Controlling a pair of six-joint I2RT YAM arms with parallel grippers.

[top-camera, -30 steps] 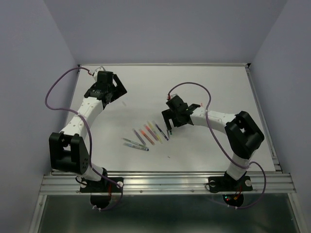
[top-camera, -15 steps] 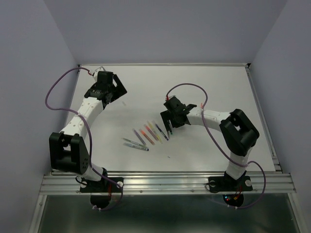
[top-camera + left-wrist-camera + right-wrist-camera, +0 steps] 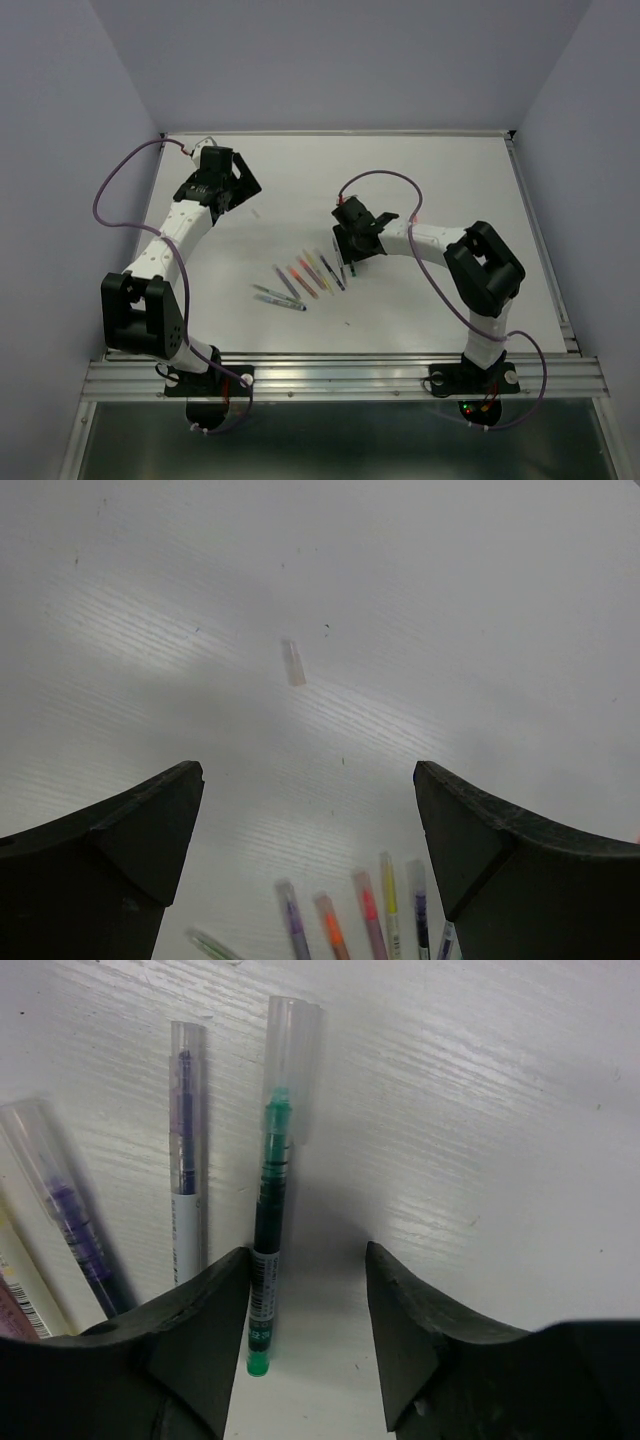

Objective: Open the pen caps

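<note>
Left gripper (image 3: 310, 780): jaws spread wide, empty, above the white counter (image 3: 450, 170). A small clear plastic sleeve (image 3: 293, 664) lies loose beyond it. Row of thin coloured marker pens (image 3: 305, 275) mid-counter.

Right gripper (image 3: 305, 1255): low, partly open, holding nothing. The slim green-ink pen (image 3: 268, 1210) lies in the gap against one finger, its clear plastic cap (image 3: 290, 1060) on.

Step, as judged: approach to grasp. Next: close on the barrel — left gripper takes the cap.

Table (image 3: 480, 1110): white, matt, fine linear grain, with a soft sheen under the light. Green pen (image 3: 265, 1260): smooth glossy plastic barrel; its cap (image 3: 292, 1050) is clear, smooth plastic. Right gripper (image 3: 307, 1257): fingers of black, matt plastic. Near rail (image 3: 340, 378): brushed metal, ribbed.
</note>
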